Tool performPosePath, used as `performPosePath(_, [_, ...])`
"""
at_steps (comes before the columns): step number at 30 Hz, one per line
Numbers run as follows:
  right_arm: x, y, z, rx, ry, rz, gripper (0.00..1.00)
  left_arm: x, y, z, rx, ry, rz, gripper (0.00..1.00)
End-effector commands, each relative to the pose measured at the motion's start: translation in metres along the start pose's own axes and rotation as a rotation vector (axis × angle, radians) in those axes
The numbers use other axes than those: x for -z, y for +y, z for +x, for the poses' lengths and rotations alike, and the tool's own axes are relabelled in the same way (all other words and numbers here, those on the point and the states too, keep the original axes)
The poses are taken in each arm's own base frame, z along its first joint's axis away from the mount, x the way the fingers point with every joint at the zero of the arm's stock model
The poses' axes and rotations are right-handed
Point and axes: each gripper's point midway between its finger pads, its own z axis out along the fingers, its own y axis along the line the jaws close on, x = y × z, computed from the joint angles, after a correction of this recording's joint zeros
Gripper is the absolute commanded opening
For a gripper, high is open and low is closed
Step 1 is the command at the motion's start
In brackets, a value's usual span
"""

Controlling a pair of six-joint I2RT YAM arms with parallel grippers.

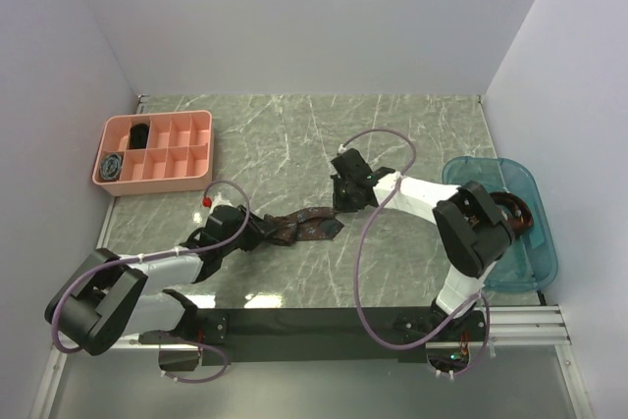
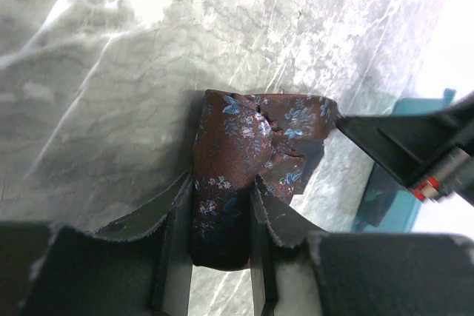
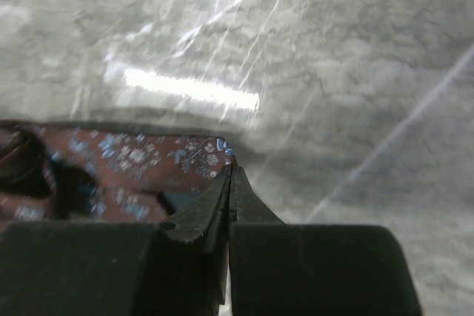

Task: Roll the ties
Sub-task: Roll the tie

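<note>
Your left jaws are clamped on the maroon flowered tie (image 2: 255,127), which lies bunched on the table (image 1: 392,134) between the two arms. Your right jaws are pressed together at its other end (whether they pinch any fabric there, I cannot tell).

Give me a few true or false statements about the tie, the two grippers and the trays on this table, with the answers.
1. The left gripper is clamped on the maroon patterned tie. True.
2. The right gripper is wide open. False: its fingers are shut together at the tie's edge.
3. The pink tray stands on the right side. False: it is at the far left; the teal bin is on the right.
4. The pink tray holds a black coil and a grey-blue coil. True.
</note>
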Motion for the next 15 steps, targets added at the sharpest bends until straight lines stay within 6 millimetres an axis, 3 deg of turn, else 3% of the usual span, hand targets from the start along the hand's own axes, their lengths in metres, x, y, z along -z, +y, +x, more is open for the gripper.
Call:
performPosePath(1, [0.04, 0.014, -0.02, -0.018, -0.067, -0.048, 0.0, 0.004, -0.016, -0.013, 0.08, -0.071, 0.07, 0.04])
performPosePath(5, [0.054, 0.012, -0.008, -0.038, -0.06, -0.079, 0.0, 0.007, -0.023, -0.02, 0.146, -0.1, 0.09, 0.04])
performPosePath(15, [0.036, 0.002, 0.038, -0.061, 0.04, -0.103, 0.0, 0.012, -0.036, -0.024, 0.227, -0.115, 0.162, 0.08])
